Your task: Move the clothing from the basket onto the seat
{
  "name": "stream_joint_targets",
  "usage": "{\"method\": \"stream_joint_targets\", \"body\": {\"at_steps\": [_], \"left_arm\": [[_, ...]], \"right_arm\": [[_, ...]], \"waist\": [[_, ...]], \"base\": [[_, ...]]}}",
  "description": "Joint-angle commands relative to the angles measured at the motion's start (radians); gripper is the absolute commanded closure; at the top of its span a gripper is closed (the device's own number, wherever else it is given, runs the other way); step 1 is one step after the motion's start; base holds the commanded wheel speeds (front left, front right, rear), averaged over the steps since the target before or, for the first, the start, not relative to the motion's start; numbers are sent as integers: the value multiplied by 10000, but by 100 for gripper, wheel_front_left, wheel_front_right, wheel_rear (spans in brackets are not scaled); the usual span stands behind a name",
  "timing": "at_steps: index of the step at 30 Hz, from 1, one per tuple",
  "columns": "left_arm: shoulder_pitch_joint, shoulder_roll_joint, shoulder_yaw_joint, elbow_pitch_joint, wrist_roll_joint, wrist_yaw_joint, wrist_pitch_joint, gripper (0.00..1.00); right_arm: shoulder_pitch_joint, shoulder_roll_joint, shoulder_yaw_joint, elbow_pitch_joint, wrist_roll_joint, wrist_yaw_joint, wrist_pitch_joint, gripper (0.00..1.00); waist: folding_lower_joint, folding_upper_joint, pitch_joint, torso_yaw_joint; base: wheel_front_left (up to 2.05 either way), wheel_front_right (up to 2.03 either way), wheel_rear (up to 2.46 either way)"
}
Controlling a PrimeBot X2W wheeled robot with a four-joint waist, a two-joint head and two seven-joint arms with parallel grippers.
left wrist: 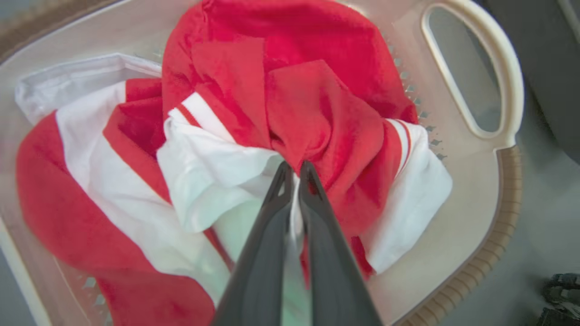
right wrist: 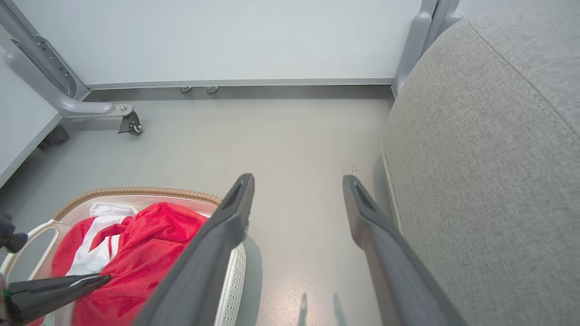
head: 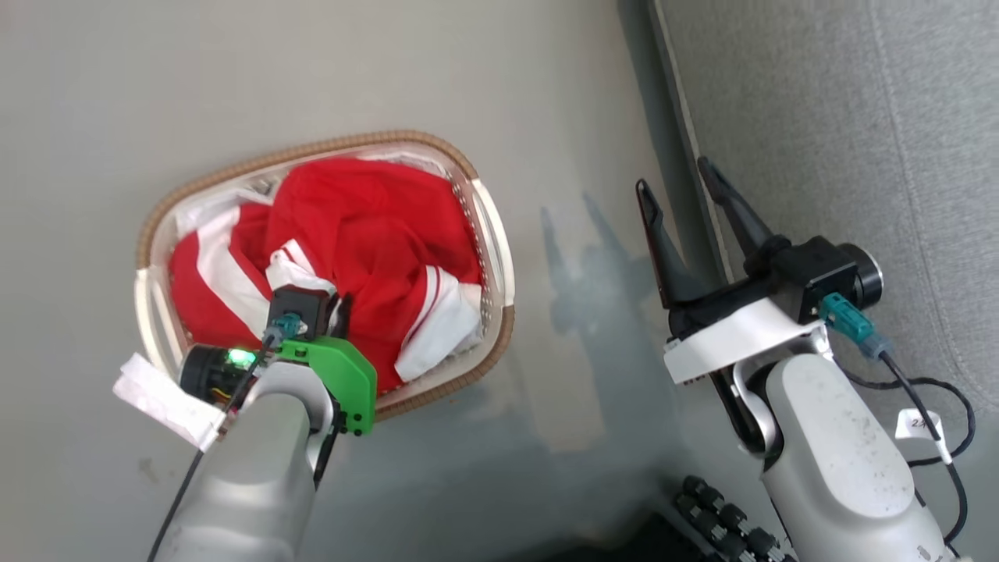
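Note:
The basket [head: 488,234] stands on the floor, left of centre in the head view, heaped with the red clothing [head: 367,218] with white bands. My left gripper [left wrist: 294,168] reaches down into the heap. Its fingers are shut, pinching a fold where white and red fabric meet. The clothing [left wrist: 294,68] covers most of the basket [left wrist: 503,203]. My right gripper [head: 675,178] hangs open and empty above the floor, between the basket and the grey seat [head: 843,117]. In the right wrist view the right gripper [right wrist: 297,181] points along the seat [right wrist: 489,158], with the basket [right wrist: 136,192] at lower left.
Bare grey floor [head: 577,117] lies between basket and seat. A grey frame leg with a caster [right wrist: 129,124] and a pale wall panel [right wrist: 226,40] stand beyond the basket. A dark cable [head: 936,390] hangs by my right wrist. Dark base parts [head: 726,515] show at the bottom.

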Motion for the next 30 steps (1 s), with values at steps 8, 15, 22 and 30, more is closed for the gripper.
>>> {"method": "stream_joint_targets", "body": {"at_steps": [8, 15, 22, 30], "left_arm": [[1226, 24, -715, -2135, -1013, 126, -103, 100], [1935, 25, -851, -3797, -1358, 316, -94, 100], [2433, 26, -381, -5496, -1172, 330, -97, 100], [2917, 31, 67, -6972, -991, 229, -98, 100]], "right_arm": [[847, -43, -97, 484, -252, -10, -43, 0], [1410, -43, -239, 708, -403, -9, -43, 0], [2020, -41, -420, 684, -566, -10, -43, 0], [2748, -41, -480, 586, -765, -10, -43, 0]], "waist": [[0, 0, -2468, 879], [0, 0, -3557, 1337], [0, 0, -4612, 1605], [0, 0, -5609, 1752]], "base": [[0, 0, 0], [0, 0, 0], [0, 0, 0], [0, 0, 0]]}}
